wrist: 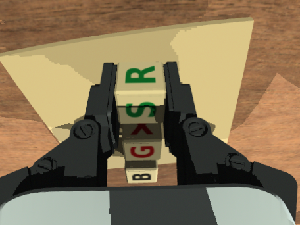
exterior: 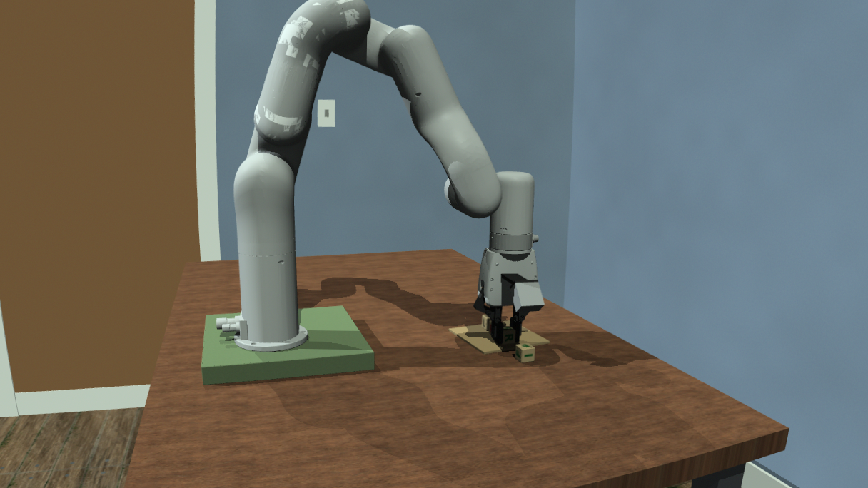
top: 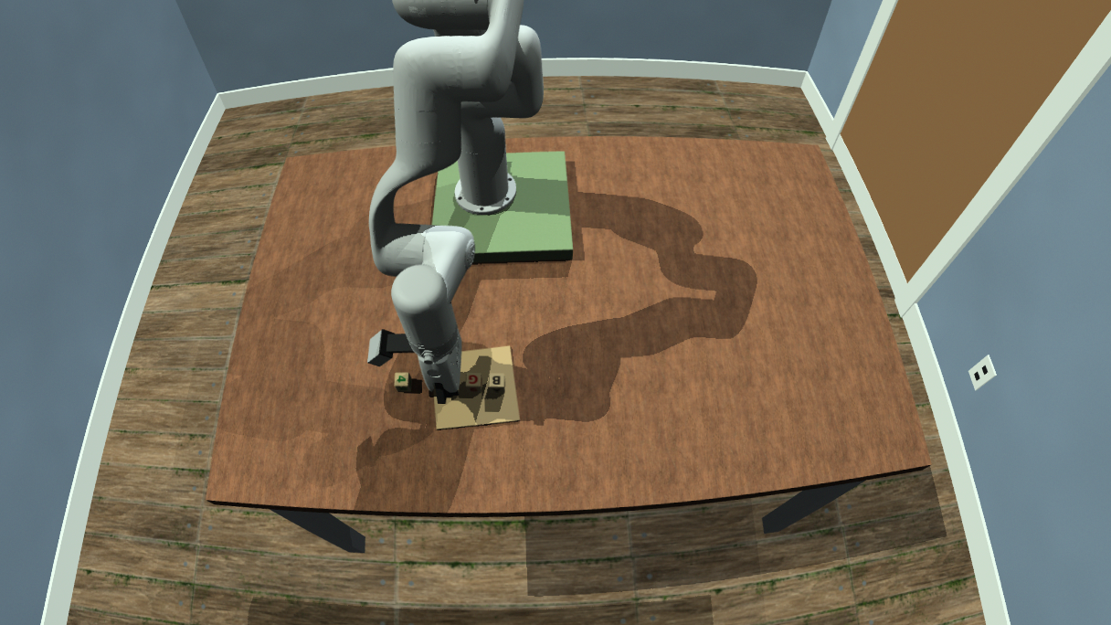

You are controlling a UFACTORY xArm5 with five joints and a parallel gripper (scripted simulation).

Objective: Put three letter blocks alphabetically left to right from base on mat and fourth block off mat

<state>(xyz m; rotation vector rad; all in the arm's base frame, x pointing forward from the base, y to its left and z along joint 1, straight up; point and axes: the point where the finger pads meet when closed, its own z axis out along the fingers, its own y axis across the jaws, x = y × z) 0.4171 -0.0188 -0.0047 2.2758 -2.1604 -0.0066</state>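
My gripper (top: 442, 395) (exterior: 508, 330) (wrist: 141, 81) is shut on the S block (wrist: 139, 116), whose green S faces up and whose R side shows in the exterior view. This block is upright at or just above the mat (top: 503, 406) (exterior: 473, 341) (wrist: 214, 49); a small gap cannot be told. The G block (top: 472, 380) (wrist: 142, 150) and B block (top: 496, 380) (wrist: 142, 175) stand flat on the mat. Seen from the base, B, G and S run left to right in a near-straight row, upright. The 4 block (top: 400, 380) (exterior: 525, 353) lies off the mat.
The green base plate (top: 535, 225) (exterior: 340, 357) is behind the mat, on the robot's side. The wrist camera housing (top: 378, 347) (exterior: 527, 297) sticks out above the table on the 4 block's side. The table's front edge (top: 497, 513) lies beyond the mat.
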